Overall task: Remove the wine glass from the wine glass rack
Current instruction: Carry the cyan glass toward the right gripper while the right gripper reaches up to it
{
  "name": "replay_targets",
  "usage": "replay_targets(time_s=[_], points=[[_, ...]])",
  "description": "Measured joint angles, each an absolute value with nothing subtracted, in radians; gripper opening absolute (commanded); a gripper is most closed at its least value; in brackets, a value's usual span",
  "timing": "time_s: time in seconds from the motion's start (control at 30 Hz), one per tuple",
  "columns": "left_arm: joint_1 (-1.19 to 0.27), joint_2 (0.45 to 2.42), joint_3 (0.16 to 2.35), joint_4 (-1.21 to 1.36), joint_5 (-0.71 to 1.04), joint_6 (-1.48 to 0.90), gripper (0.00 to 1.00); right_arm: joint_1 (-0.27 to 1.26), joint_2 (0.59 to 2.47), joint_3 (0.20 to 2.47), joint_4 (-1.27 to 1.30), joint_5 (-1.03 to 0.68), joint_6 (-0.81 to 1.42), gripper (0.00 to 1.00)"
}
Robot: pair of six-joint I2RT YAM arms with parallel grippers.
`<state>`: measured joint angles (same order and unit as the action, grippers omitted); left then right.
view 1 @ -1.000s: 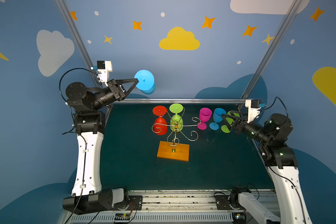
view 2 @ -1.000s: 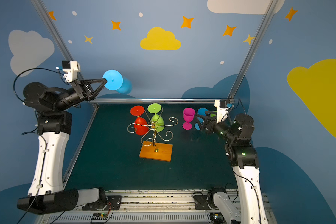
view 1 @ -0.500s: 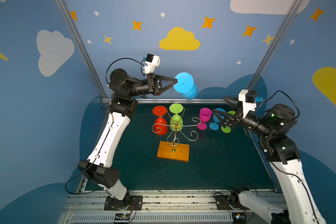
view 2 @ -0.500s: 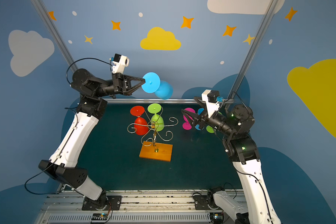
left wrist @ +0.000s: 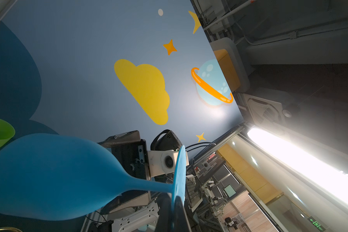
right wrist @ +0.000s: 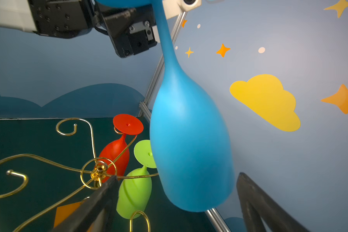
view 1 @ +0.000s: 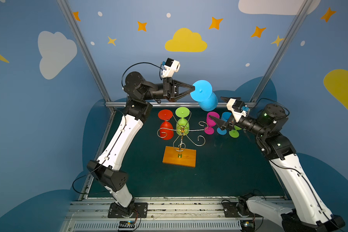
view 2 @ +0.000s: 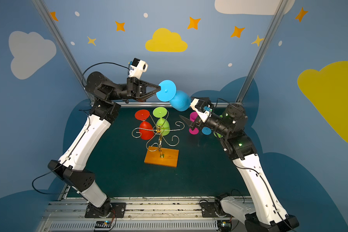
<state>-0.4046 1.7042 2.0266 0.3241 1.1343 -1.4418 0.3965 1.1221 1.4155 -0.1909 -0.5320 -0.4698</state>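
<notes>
The left gripper (view 1: 192, 88) pinches the foot rim of the blue wine glass (view 1: 206, 98), held high and tilted, clear above the wine glass rack (view 1: 181, 130), where 2 more, the red glass (view 1: 166, 129) and the green glass (view 1: 182, 125), hang. The right wrist view shows the right gripper (right wrist: 177, 176) spread wide, the bowl between its fingers with gaps either side.
</notes>
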Motion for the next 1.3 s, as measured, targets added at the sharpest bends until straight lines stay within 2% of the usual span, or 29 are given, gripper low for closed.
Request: replay_targets(time_s=[0.47,0.83,1.0,1.13,1.3], points=[[-0.424,1.72,2.017,0.378,1.152,-1.493,0.03,0.454,1.177,1.421,-0.101,-0.419,-0.559,0.9],[-0.427,1.72,1.97,0.453,1.149,-1.551,0.03,0.46,1.217,1.421,-0.066,-0.402,-0.557,0.89],[-0.427,1.72,1.962,0.471,1.147,-1.563,0.03,0.466,1.225,1.421,-0.065,-0.402,-0.553,0.81],[-0.427,1.72,1.96,0.479,1.14,-1.568,0.03,0.47,1.225,1.421,-0.072,-0.404,-0.55,0.65],[-0.427,1.72,1.959,0.478,1.132,-1.563,0.03,0.472,1.221,1.421,-0.08,-0.399,-0.536,0.59]])
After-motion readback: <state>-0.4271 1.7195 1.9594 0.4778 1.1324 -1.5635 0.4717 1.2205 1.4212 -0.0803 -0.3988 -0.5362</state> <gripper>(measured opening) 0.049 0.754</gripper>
